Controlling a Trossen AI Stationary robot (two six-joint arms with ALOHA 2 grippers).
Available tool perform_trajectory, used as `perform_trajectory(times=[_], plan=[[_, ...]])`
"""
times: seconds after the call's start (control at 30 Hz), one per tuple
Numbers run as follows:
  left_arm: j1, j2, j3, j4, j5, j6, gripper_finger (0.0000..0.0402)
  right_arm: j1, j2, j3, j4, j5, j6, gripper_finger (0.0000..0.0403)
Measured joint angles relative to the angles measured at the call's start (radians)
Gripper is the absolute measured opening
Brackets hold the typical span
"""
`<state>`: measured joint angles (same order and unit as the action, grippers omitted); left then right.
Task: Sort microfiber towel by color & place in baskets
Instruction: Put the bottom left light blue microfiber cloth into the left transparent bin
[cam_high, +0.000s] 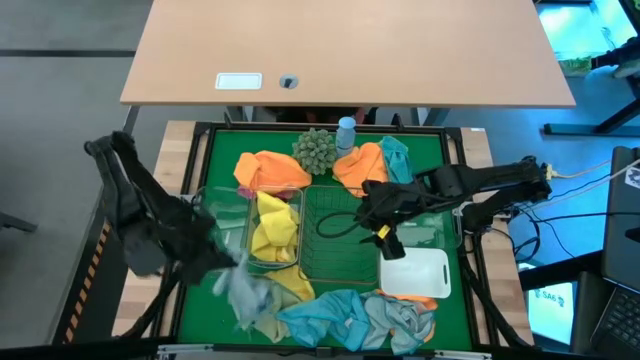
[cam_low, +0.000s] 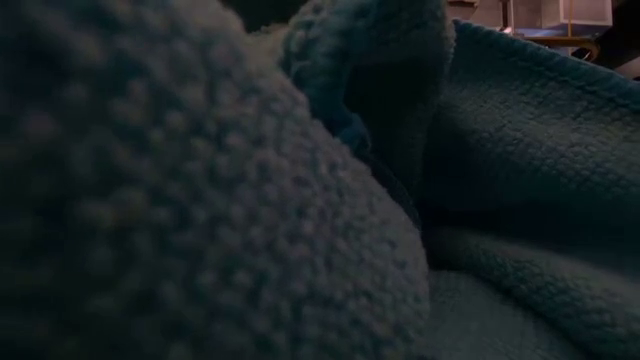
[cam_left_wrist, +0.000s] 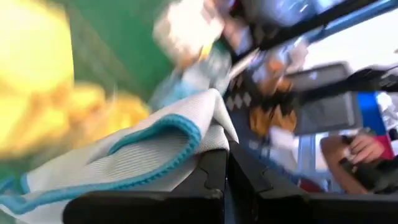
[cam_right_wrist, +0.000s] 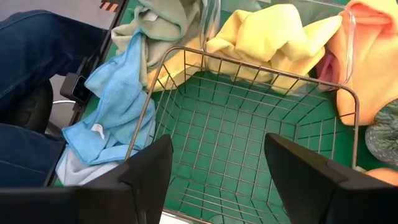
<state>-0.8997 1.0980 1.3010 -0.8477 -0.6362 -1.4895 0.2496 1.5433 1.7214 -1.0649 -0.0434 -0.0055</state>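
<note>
Your left hand is clamped on a grey towel with teal trim, lifted beside the clear bin that holds yellow towels. Your right hand hangs with fingers spread wide over the wire basket, which holds no towels; the white bin sits next to it. No writing is legible to you anywhere except "SA6" on the screen at the lower right.

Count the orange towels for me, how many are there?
3 that I can tell: one orange towel left of the spiky ball, another orange towel right of it, a third at the near edge of the white bin. More may hide beneath the white bin.
</note>
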Motion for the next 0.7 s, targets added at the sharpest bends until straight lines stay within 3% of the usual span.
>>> perform_trajectory(times=[0.17,0.3,0.4,0.57,0.7], plan=[[0.037,-0.072,0.101,-0.04,-0.117,0.261,0.0,-0.001,0.0,0.0,0.031,0.052,-0.013,0.0254],[0.061,-0.128,0.171,-0.147,-0.147,0.348,0.0,-0.001,0.0,0.0,0.057,0.061,-0.027,0.0254],[0.077,-0.164,0.211,-0.265,-0.136,0.347,0.0,-0.001,0.0,0.0,0.057,0.061,-0.009,0.0254],[0.09,-0.201,0.262,-0.47,0.0,0.244,0.0,-0.001,0.0,0.0,0.067,0.086,0.159,0.0254],[0.09,-0.214,0.269,-0.621,0.042,0.15,0.0,-0.019,-0.005,0.0,0.055,0.103,0.098,0.0254]])
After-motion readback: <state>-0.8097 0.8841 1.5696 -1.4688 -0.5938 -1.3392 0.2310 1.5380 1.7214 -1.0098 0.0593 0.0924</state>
